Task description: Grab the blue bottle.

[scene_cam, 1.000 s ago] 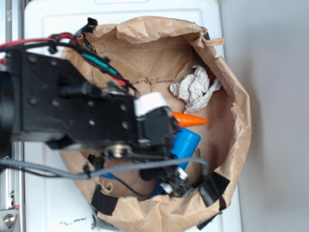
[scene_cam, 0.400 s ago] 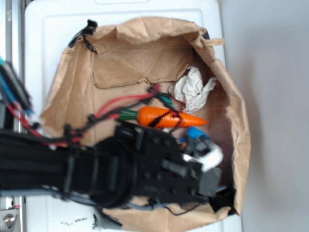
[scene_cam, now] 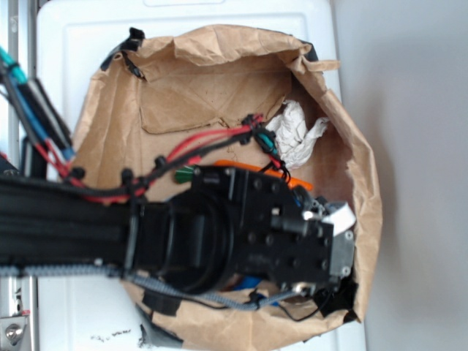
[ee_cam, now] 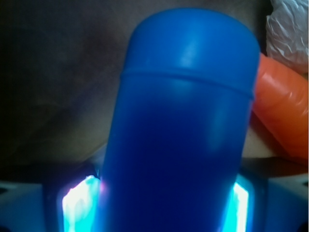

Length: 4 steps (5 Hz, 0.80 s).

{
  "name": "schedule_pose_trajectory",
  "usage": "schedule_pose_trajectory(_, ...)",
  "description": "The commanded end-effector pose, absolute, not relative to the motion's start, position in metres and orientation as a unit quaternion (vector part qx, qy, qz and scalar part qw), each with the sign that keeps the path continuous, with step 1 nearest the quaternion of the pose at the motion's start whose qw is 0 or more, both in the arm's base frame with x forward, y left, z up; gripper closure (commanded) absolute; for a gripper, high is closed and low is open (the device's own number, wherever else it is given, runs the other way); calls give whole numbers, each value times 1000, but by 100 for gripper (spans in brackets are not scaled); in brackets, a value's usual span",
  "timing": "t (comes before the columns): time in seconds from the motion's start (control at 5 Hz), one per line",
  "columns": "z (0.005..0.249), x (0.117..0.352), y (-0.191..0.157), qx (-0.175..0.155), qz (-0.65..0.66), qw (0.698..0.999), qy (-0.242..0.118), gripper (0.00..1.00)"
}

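A white tabletop (scene_cam: 66, 44) carries a crumpled brown paper bag (scene_cam: 212, 80), opened wide.

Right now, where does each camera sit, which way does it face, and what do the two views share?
Exterior: overhead, facing down into the brown paper bag; the black arm and gripper cover most of the contents.
Wrist: on the gripper, facing forward along the blue bottle filling the frame; glowing finger edges flank it.
Shared: the orange carrot and crumpled white paper; the bottle shows clearly only at the wrist.
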<state>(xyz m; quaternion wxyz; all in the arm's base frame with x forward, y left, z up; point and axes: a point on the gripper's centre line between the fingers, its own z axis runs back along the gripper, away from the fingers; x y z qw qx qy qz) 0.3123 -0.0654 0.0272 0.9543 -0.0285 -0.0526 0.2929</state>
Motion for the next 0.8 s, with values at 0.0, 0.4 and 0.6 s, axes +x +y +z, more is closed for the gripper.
schedule_pose_trajectory(0.0, 107, 308, -21, -62, 293, 953, -50, 100)
schedule_pose_trajectory(0.4, 147, 296, 7, 7, 195, 980, -30, 100)
schedule_pose_trajectory(0.6, 161, 281, 10, 53, 129, 989, -52, 100)
